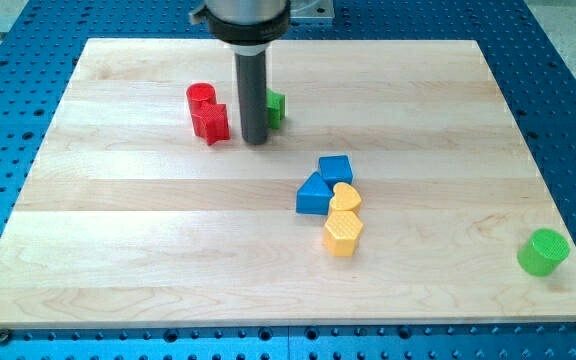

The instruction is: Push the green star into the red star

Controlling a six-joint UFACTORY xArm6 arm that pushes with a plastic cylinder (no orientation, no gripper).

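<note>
- Camera view: my tip (pixel 255 141) stands between red star (pixel 211 122) and green star (pixel 274 107), partly hiding the latter.
- Tool: plain rod, no jaws, pinching nothing.
- Step, judged: positioning; next move calls for rounding to the green star's right, then pushing left.

My tip (pixel 256 141) sits between the red star (pixel 211 122) on the view's left and the green star (pixel 276 106) on its right, near the top of the board (pixel 118 250).
</note>
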